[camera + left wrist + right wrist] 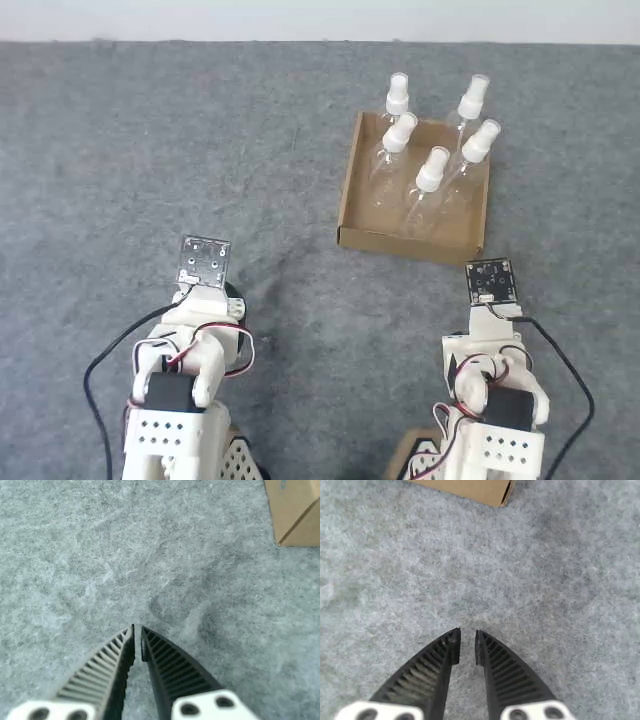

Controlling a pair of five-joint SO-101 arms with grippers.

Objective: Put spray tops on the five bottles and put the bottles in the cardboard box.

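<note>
Several clear bottles (pixel 418 190) stand upright inside the shallow cardboard box (pixel 347 190) at the back right, each with a white spray top (pixel 432 169) on it. My left gripper (pixel 137 628) hangs over bare carpet in front of the box's left corner (pixel 295 510), shut with nothing between its black ribbed fingers (pixel 107 670). My right gripper (pixel 467 632) is just in front of the box's near wall (pixel 470 489), shut and holding nothing, with a thin gap at the tips. In the high view the left arm (pixel 204 262) and the right arm (pixel 490 281) sit at the near edge.
Grey carpet (pixel 150 150) covers the whole table. The box's near wall lies close in front of the right arm. A black cable (pixel 100 365) loops beside the left arm's base and another (pixel 570 370) beside the right arm's base.
</note>
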